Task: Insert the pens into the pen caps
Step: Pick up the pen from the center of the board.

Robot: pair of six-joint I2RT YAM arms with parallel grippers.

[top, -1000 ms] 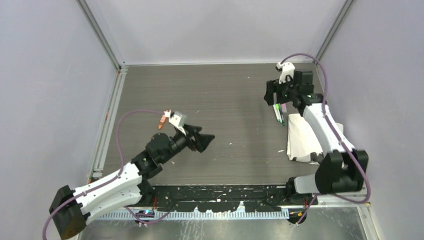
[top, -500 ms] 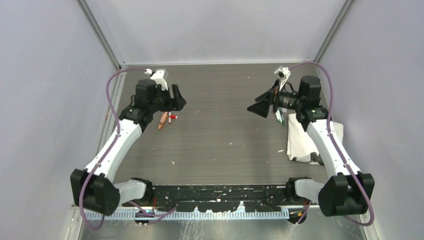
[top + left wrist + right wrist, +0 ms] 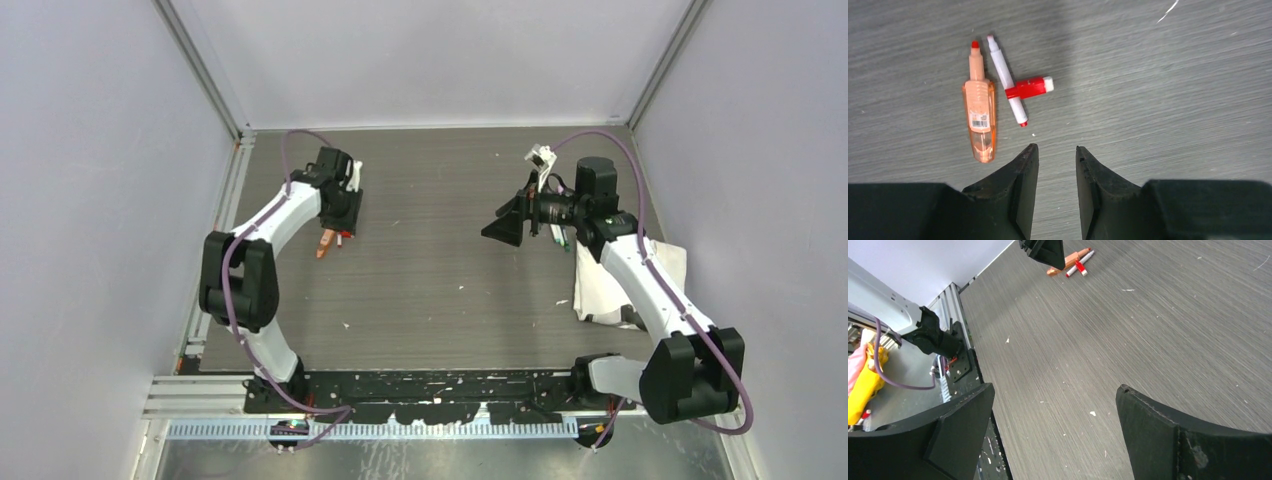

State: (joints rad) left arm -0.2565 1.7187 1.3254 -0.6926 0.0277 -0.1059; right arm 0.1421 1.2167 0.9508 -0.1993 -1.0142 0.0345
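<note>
Beneath left claw (image 3: 1057, 162): white pen (image 3: 1007, 80) touching red cap (image 3: 1029, 87), apparently uncapped
Left claw: slightly parted, empty, poised for pickup
Right claw (image 3: 1055, 390): spread wide, empty

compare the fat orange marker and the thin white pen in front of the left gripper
The orange marker is thick, with a see-through peach body and a barcode label; the white pen is far thinner and plain white. The orange marker lies nearly straight up the view; the white pen slants beside it. A red cap lies against the white pen, not the orange marker. Both lie flat on the table, unheld, ahead of the left gripper.
</note>
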